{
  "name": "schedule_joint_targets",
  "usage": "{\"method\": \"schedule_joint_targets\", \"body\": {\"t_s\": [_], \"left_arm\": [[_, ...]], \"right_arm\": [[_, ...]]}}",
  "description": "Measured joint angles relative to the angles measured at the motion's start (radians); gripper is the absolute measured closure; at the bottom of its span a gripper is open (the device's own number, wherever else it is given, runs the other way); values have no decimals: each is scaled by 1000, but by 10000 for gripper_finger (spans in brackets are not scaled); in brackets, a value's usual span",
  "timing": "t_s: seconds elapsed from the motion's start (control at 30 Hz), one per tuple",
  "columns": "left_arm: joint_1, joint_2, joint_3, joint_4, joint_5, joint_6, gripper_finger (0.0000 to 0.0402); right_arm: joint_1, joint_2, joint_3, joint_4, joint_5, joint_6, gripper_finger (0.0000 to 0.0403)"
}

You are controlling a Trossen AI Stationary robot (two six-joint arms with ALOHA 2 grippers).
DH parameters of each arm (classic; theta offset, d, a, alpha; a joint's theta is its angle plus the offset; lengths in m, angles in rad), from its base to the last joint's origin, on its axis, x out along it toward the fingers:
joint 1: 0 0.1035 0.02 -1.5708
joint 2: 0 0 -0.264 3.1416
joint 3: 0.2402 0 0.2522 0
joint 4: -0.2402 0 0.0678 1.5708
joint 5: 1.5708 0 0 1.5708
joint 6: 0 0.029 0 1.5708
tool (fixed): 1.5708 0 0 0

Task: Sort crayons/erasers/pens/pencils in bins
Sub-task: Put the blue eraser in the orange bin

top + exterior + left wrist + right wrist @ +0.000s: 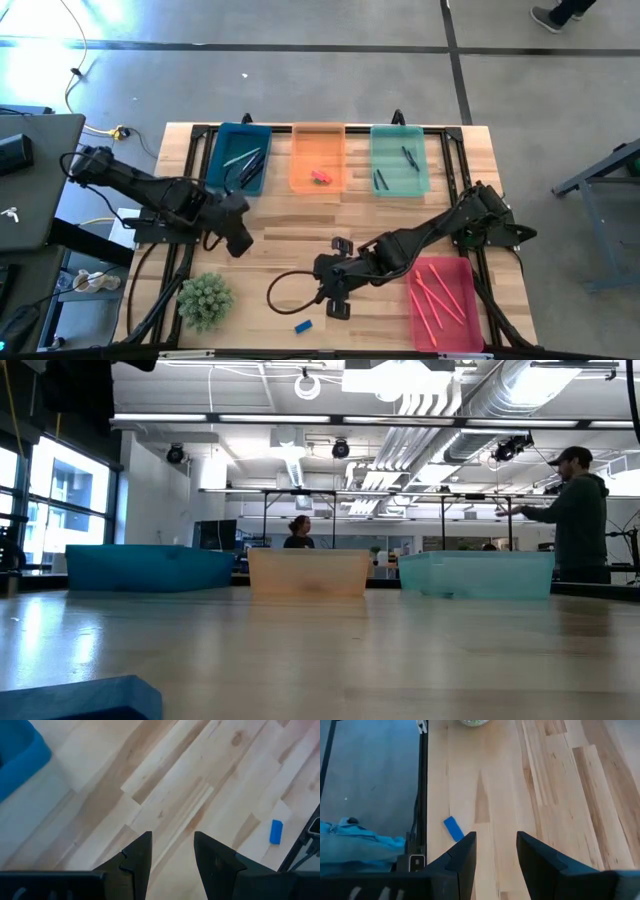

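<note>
A small blue eraser (303, 325) lies flat on the wood near the table's front edge, also seen in the right wrist view (453, 828), the left wrist view (276, 831) and, close up, the low view (75, 700). My right gripper (337, 306) hovers just right of it and a little farther back, open (496, 837) and empty. My left gripper (240, 243) hangs open (172, 837) over bare wood at the table's left. Three bins stand along the far edge: blue (240, 158), orange (318, 150), teal-green (399, 160). The pink-red bin (445, 303) is at the front right.
The blue bin holds thin sticks, the teal-green one dark pens, the pink-red one pink sticks, and the orange one a pink-red eraser (320, 177). A green spiky ball (205, 300) sits at the front left. A black cable loop (283, 290) lies beside the right gripper.
</note>
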Motion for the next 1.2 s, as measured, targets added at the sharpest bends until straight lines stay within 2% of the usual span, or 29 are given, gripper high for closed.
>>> {"method": "schedule_joint_targets", "body": {"t_s": [0.33, 0.67, 0.97, 1.2], "left_arm": [[-121, 72, 0, 0, -18, -101, 268], [-162, 95, 0, 6, -18, -131, 268], [-161, 95, 0, 6, -18, -130, 268], [-161, 95, 0, 6, -18, -130, 268]], "right_arm": [[16, 33, 0, 8, -1, -19, 270], [38, 95, 8, 148, -46, -49, 270], [47, 183, 215, 68, -26, -150, 270], [46, 336, 409, -146, -28, -227, 270]]}}
